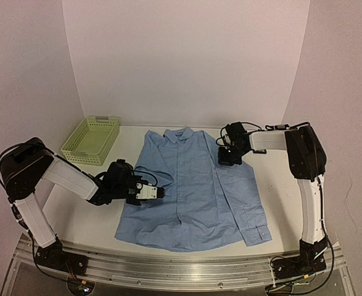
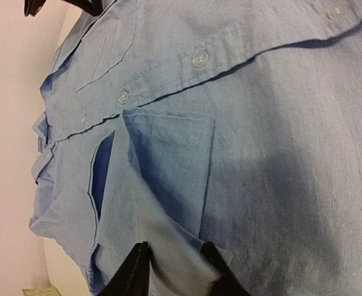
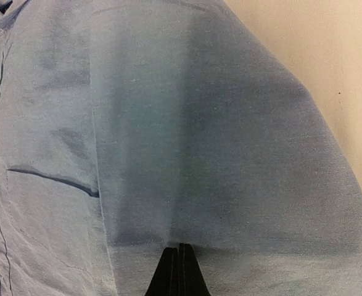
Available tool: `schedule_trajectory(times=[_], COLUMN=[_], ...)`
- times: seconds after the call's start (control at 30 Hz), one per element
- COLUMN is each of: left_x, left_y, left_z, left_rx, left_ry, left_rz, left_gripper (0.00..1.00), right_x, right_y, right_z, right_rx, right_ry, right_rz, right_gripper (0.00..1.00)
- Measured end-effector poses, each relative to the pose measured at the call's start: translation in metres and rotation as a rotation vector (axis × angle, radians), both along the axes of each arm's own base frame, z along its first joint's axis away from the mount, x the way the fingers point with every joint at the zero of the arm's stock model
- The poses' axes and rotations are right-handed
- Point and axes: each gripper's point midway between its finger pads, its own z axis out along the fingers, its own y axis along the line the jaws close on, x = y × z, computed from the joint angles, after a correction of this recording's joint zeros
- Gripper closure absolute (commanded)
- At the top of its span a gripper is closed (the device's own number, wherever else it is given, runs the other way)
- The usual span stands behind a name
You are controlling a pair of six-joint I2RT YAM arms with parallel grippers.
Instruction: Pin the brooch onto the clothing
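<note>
The light blue shirt [image 1: 193, 185] lies spread on the table, collar at the far side. My left gripper [image 1: 162, 193] is low on the shirt's left front. In the left wrist view the left gripper [image 2: 176, 246] has its jaws a little apart, closed on the cuff end of the shirt's left sleeve. My right gripper [image 1: 229, 157] is at the shirt's right shoulder. In the right wrist view the right gripper [image 3: 179, 246] has its fingers pressed together at a crease in the cloth [image 3: 230, 123]. The brooch is not in view.
A pale green plastic basket [image 1: 91, 140] stands at the back left, beside the shirt's left sleeve. Bare white table [image 1: 279, 185] shows to the right of the shirt. White walls close in the back and both sides.
</note>
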Motion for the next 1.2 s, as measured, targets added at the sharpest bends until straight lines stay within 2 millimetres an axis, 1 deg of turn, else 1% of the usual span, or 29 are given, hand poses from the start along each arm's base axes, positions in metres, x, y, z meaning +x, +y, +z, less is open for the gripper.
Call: schedule_trajectory(times=[0.07, 0.13, 0.3, 0.4, 0.43, 0.53, 0.6, 0.63, 0.7, 0.77, 0.87, 0.97, 1.07, 1.13, 1.2], left_x=[0.000, 0.000, 0.004, 0.001, -0.002, -0.019, -0.039, -0.054, -0.084, -0.105, -0.131, -0.151, -0.158, -0.156, -0.150], left_y=[0.000, -0.001, 0.000, 0.009, 0.016, 0.041, 0.059, 0.068, 0.084, 0.097, 0.120, 0.139, 0.147, 0.149, 0.147], left_z=[0.003, 0.007, 0.025, 0.031, 0.036, 0.058, 0.075, 0.080, 0.082, 0.080, 0.061, 0.042, 0.039, 0.043, 0.051], left_rx=[-0.004, -0.011, -0.040, -0.023, -0.009, 0.037, 0.075, 0.102, 0.148, 0.187, 0.261, 0.339, 0.353, 0.336, 0.302], left_ry=[-0.008, -0.015, -0.045, 0.008, 0.043, 0.127, 0.168, 0.189, 0.245, 0.284, 0.357, 0.453, 0.533, 0.591, 0.624], left_rz=[-0.003, -0.005, 0.016, 0.023, 0.019, -0.020, -0.057, -0.083, -0.121, -0.145, -0.150, -0.131, -0.076, -0.023, 0.027], left_gripper=[0.93, 1.00, 1.00, 1.00, 1.00, 1.00, 1.00, 1.00, 1.00, 1.00, 1.00, 1.00, 1.00, 1.00, 1.00], right_x=[-0.001, -0.002, -0.001, -0.001, -0.001, -0.001, -0.001, -0.001, 0.000, 0.000, 0.000, 0.000, 0.000, -0.001, -0.001], right_y=[0.000, 0.000, 0.000, 0.000, 0.000, 0.000, 0.001, 0.001, 0.001, 0.001, 0.002, 0.002, 0.002, 0.001, 0.001], right_z=[0.000, 0.000, 0.000, 0.000, 0.000, 0.000, 0.000, 0.000, 0.000, 0.000, 0.001, 0.001, 0.000, -0.001, -0.001], right_rx=[0.000, 0.002, 0.005, 0.005, 0.006, 0.008, 0.011, 0.012, 0.015, 0.017, 0.018, 0.017, 0.017, 0.016, 0.016], right_ry=[0.002, 0.002, -0.001, -0.003, -0.004, -0.003, -0.002, -0.002, -0.002, -0.003, -0.006, -0.006, -0.005, -0.004, -0.005], right_rz=[0.001, 0.002, 0.002, 0.001, 0.001, -0.002, -0.005, -0.007, -0.007, -0.007, -0.006, -0.005, -0.005, -0.005, -0.005], right_gripper=[1.00, 1.00, 1.00, 1.00, 1.00, 1.00, 1.00, 1.00, 1.00, 1.00, 1.00, 1.00, 1.00, 1.00, 1.00])
